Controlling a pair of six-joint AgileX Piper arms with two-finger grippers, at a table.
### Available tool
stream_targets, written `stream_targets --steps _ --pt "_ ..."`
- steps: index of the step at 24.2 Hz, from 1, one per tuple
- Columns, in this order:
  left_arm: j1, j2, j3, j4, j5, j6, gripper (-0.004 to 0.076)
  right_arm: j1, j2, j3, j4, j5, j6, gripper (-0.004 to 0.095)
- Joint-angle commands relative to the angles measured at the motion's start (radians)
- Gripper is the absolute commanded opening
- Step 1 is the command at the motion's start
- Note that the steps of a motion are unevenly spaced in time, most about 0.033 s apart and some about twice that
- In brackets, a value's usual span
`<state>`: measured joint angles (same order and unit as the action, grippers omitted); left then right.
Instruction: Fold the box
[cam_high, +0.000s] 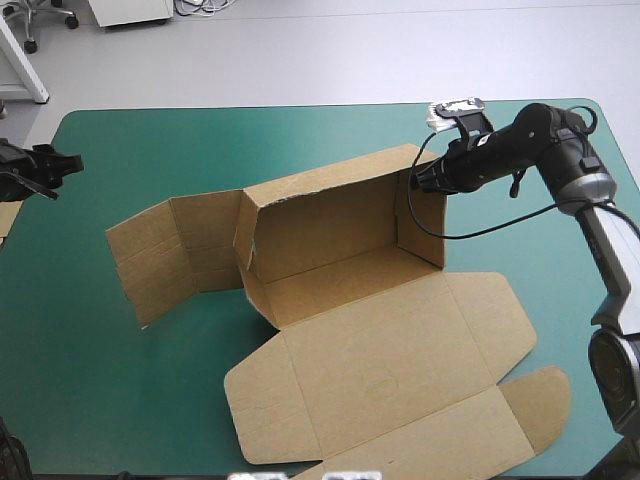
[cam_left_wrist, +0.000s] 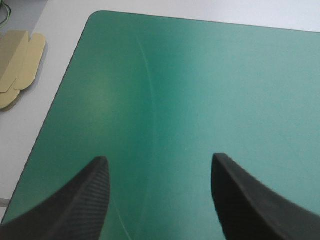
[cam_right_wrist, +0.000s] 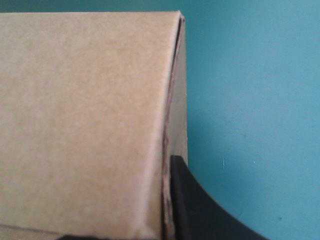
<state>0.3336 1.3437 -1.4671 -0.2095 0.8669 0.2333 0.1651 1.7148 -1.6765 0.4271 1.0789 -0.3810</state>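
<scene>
The brown box (cam_high: 340, 275) lies mid-table with its back wall and right end wall raised. Its left wall flaps (cam_high: 170, 250) splay outward, and the lid panel (cam_high: 400, 370) lies flat toward the near edge. My right gripper (cam_high: 420, 180) is at the top corner of the right end wall. In the right wrist view the board (cam_right_wrist: 85, 125) fills the space ahead, and my right gripper (cam_right_wrist: 167, 165) is shut on the wall's edge, with one black finger (cam_right_wrist: 200, 210) showing on its outer side. My left gripper (cam_high: 50, 170) hovers at the table's left edge, open (cam_left_wrist: 160, 165) over bare teal-green cover, well away from the box.
More brown board (cam_left_wrist: 17, 65) lies just off the table's left edge, also showing in the high view (cam_high: 8, 215). Bare teal-green cover (cam_high: 100, 380) stretches along the left and near-left of the box. The table's right edge (cam_high: 630, 170) is close behind the right arm.
</scene>
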Motion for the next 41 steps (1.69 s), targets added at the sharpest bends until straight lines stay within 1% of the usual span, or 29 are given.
stream_targets --steps 1,2,4,9,14,15,16,22,24,28,29,32,36,37,38,39,40,41 --pt "0.003 -0.031 0.008 -0.028 -0.073 0.007 0.0429 -0.006 -0.039 -0.125 -0.025 0.107 0.067 -0.0012" --pt "0.003 -0.031 0.014 -0.028 -0.061 0.007 0.0429 -0.006 -0.02 -0.173 -0.066 0.169 0.094 -0.0012" --pt "0.003 -0.031 0.016 -0.028 -0.048 0.01 0.0429 -0.006 0.006 -0.199 -0.088 0.167 0.13 -0.0013" --pt "0.003 -0.031 0.016 -0.037 -0.052 0.01 0.0429 -0.006 0.13 -0.234 -0.088 0.167 0.16 -0.0013" --pt "0.003 -0.031 0.018 -0.043 -0.054 0.022 0.0429 -0.006 0.223 -0.27 -0.088 0.167 0.151 0.0" --pt "0.003 -0.031 0.02 -0.045 -0.054 0.024 0.0429 -0.005 0.228 -0.278 -0.088 0.165 0.143 0.0032" --pt "0.003 -0.031 0.02 -0.048 -0.054 0.024 0.0429 -0.005 0.228 -0.28 -0.088 0.162 0.139 0.0084" --pt "0.003 -0.03 0.02 -0.062 -0.054 0.028 0.0429 -0.005 0.227 -0.333 -0.086 0.142 0.136 0.0544" --pt "0.003 -0.026 0.02 -0.062 -0.054 0.028 0.0429 -0.005 0.227 -0.352 -0.086 0.129 0.136 0.0614" --pt "0.003 -0.02 0.02 -0.086 -0.056 0.039 0.0429 -0.005 0.207 -0.375 -0.084 0.121 0.144 0.0602" --pt "0.003 -0.02 0.02 -0.099 -0.059 0.054 0.0429 -0.005 0.181 -0.375 -0.084 0.101 0.146 0.0598" --pt "0.003 -0.02 0.02 -0.117 -0.059 0.059 0.0429 -0.005 0.11 -0.37 -0.101 0.107 0.156 0.0566" --pt "0.003 -0.02 0.02 -0.121 -0.059 0.061 0.0429 -0.003 -0.057 -0.227 -0.096 0.065 0.156 0.0531" --pt "0.003 -0.02 0.02 -0.123 -0.059 0.061 0.0429 0.004 -0.116 -0.147 -0.095 0.032 0.156 0.0532" --pt "0.003 -0.02 0.02 -0.123 -0.059 0.063 0.0429 0.008 -0.179 -0.043 -0.1 -0.028 0.158 0.0532" --pt "0.003 -0.02 0.02 -0.125 -0.059 0.063 0.0429 0.014 -0.207 0.013 -0.1 -0.062 0.158 0.0532" --pt "0.003 -0.02 0.02 -0.125 -0.057 0.063 0.0429 0.018 -0.247 0.1 -0.108 -0.153 0.154 0.0532" --pt "0.003 -0.02 0.02 -0.128 -0.055 0.063 0.0429 0.018 -0.254 0.155 -0.103 -0.212 0.131 0.0533"
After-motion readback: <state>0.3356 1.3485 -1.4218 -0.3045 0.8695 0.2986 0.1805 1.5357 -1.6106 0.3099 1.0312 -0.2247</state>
